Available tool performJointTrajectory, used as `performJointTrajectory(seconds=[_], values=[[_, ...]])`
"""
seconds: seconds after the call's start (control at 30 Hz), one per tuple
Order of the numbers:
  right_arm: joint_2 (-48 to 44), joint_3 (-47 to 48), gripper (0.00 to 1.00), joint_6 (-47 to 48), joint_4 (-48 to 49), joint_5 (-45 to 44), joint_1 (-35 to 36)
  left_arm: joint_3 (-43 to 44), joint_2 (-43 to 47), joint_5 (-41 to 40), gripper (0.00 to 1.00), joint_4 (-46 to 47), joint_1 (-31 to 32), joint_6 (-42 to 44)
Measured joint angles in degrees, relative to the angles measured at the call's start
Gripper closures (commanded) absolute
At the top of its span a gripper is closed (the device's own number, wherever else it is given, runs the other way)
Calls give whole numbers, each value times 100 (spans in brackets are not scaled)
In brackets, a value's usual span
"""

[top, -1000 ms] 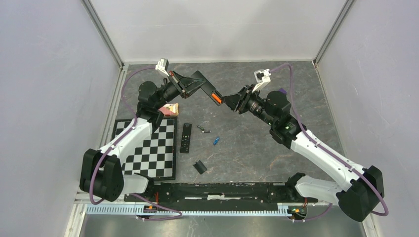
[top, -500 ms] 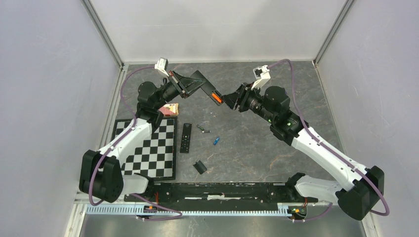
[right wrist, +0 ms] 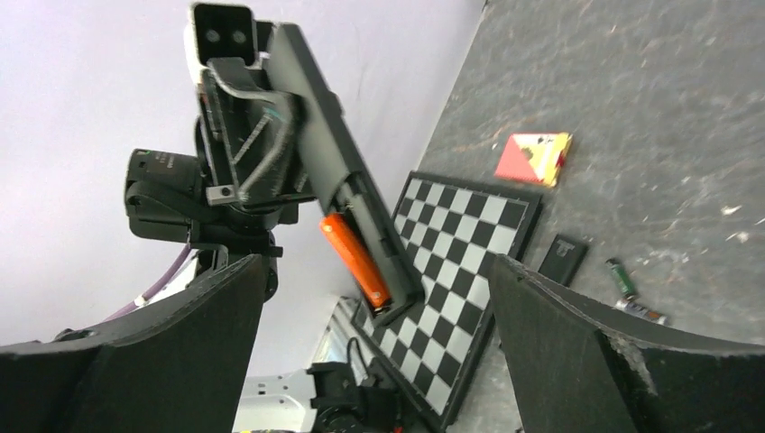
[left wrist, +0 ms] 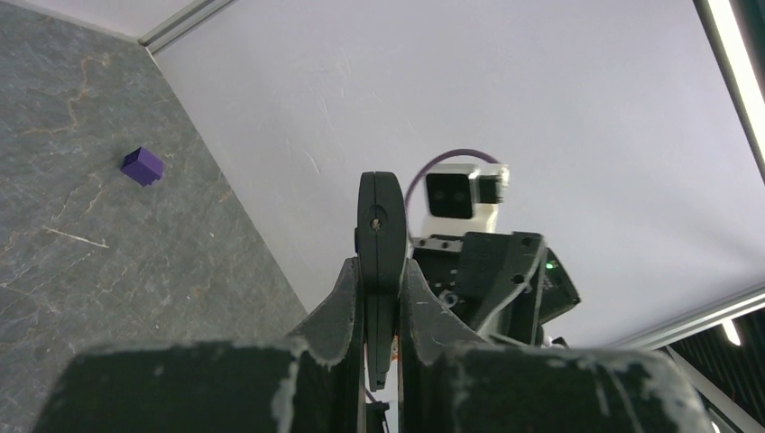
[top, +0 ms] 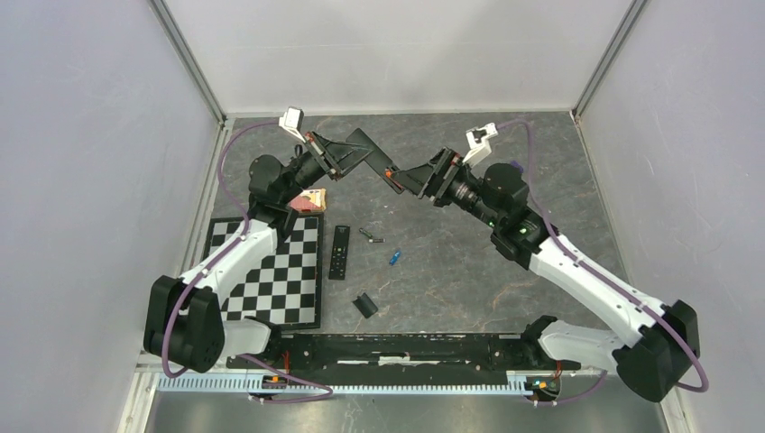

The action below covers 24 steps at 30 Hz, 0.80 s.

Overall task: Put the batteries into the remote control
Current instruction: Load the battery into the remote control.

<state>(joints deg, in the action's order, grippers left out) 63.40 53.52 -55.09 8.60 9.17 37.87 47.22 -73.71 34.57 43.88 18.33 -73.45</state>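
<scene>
Remote control, gripped aloft in the left jaws, aimed its orange battery end at the wide-open, empty right jaws; the blue battery lay mid-bench beneath them.

Spare remote lies mid-table; off it: mat just beside at 9 o'clock, packet at 11, small piece at 2, loose battery at 3, cover at 5. Remote control is raised at 12–1 in the left gripper, a battery in its bay, that end between the right gripper's fingers
</scene>
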Motion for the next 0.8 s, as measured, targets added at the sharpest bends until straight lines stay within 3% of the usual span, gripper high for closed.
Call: performJointTrajectory(seconds=[0.33, 0.8], values=[[555, -142, 9, -892, 933, 339, 2, -7, 0, 42, 98, 256, 0, 0], [859, -140, 35, -1132, 1379, 516, 2, -7, 0, 57, 98, 306, 0, 0]])
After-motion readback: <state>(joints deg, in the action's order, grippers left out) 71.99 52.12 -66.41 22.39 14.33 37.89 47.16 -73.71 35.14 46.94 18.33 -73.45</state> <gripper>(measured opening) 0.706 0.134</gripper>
